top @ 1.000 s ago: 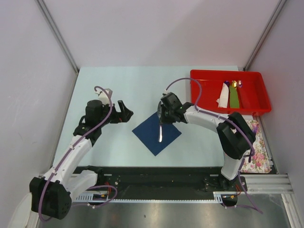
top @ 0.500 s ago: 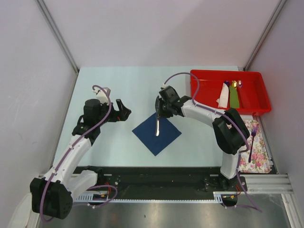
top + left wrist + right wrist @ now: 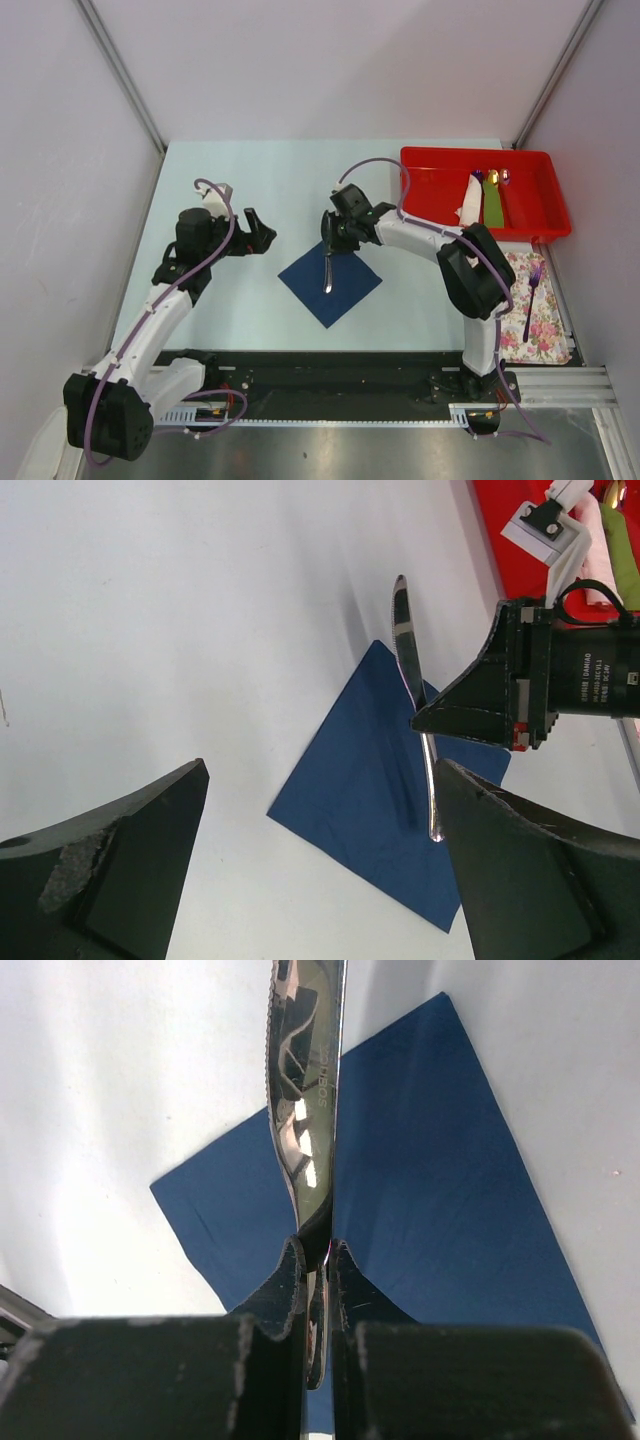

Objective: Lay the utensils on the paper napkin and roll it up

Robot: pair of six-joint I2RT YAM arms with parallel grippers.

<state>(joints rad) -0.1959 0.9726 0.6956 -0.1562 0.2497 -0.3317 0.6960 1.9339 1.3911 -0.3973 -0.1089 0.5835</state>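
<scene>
Pinched tight on the knife (image 3: 305, 1110) near mid-length: right fingers (image 3: 292, 1278), just above centre in the top view. Blade toward the upper frame, handle end down over the napkin (image 3: 350, 285). Shadow on the paper below; contact at the low tip impossible to tell. Dark blue diamond lying flat on the tabletop (image 3: 250, 180), centre of frame, unrolled. Spread wide and holding nothing: left fingers (image 3: 130, 870), left of the napkin and apart from it. Upper right, red tray (image 3: 480, 152) with more pieces inside. Lower right, flowered cloth (image 3: 548, 330) with a purple fork (image 3: 530, 300) on it.
</scene>
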